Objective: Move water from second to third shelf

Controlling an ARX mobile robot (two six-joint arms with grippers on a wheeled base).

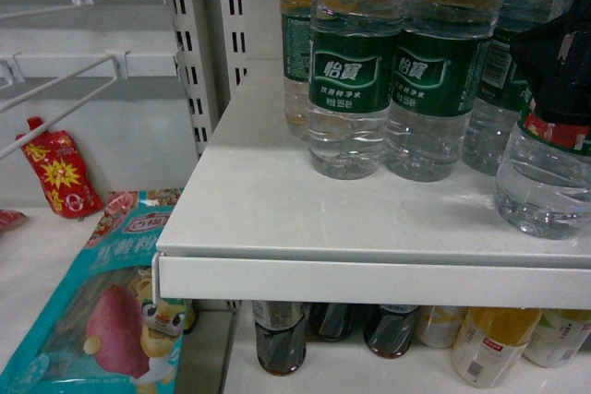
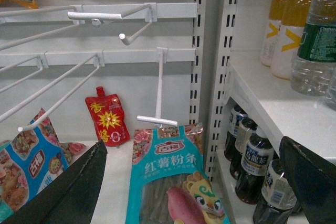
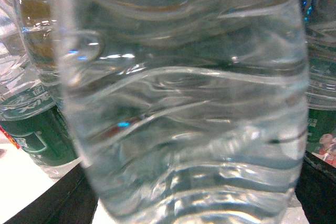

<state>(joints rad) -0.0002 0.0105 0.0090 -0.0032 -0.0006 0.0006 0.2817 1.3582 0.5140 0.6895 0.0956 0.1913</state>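
Green-labelled bottles [image 1: 346,71] crowd shelf back, bare shelf front [image 1: 259,200] open

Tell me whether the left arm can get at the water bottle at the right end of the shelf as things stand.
Probably not. The left gripper hangs open low by the snack bags, off to the left, while the right gripper is already around that water bottle, filling the approach.

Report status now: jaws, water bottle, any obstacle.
Right gripper jaws around the water bottle on white shelf; contact unclear. Left gripper open, empty. Neighbour water bottles stand close.
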